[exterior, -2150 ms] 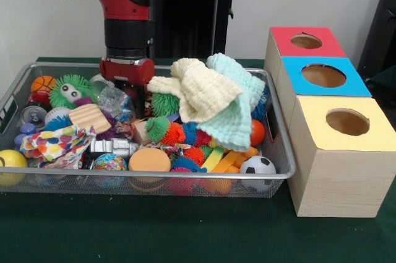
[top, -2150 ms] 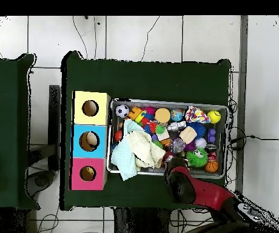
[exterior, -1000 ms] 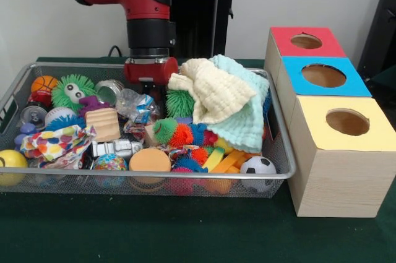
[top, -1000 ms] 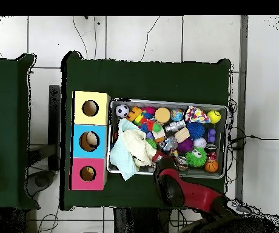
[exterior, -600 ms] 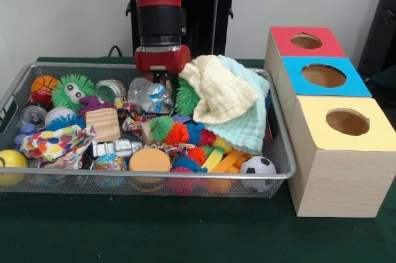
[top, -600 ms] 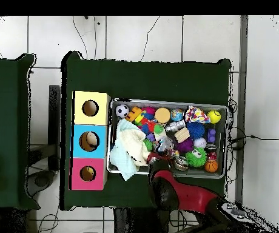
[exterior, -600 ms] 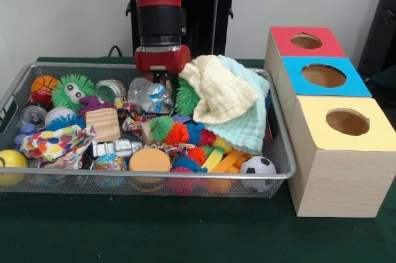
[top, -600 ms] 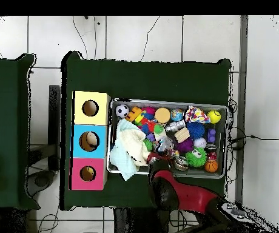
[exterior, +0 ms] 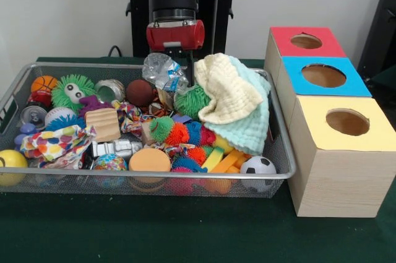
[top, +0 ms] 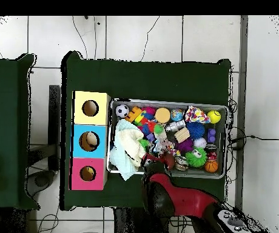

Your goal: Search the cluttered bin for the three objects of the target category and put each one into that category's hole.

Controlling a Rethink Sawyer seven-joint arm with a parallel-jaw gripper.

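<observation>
My gripper (exterior: 177,57) hangs over the back middle of the wire bin (exterior: 154,177), shut on a crumpled clear plastic bottle (exterior: 161,69) that is lifted above the other toys. In the overhead view the gripper (top: 152,159) sits at the bin's near rim, beside the cloths (top: 127,150). Three boxes with holes stand to the bin's right: red (exterior: 306,41), blue (exterior: 323,76) and yellow (exterior: 346,122). How the fingers sit on the plastic is partly hidden.
A cream cloth (exterior: 232,93) lies over a mint cloth (exterior: 250,128) at the bin's right end. A green spiky ball (exterior: 192,101), a brown ball (exterior: 140,92), a wooden block (exterior: 103,124), a soccer ball (exterior: 258,165) and several other toys fill the bin.
The gripper has moved right along the bin's back and risen, carrying the crumpled plastic bottle up out of the pile. A brown ball has been uncovered.
</observation>
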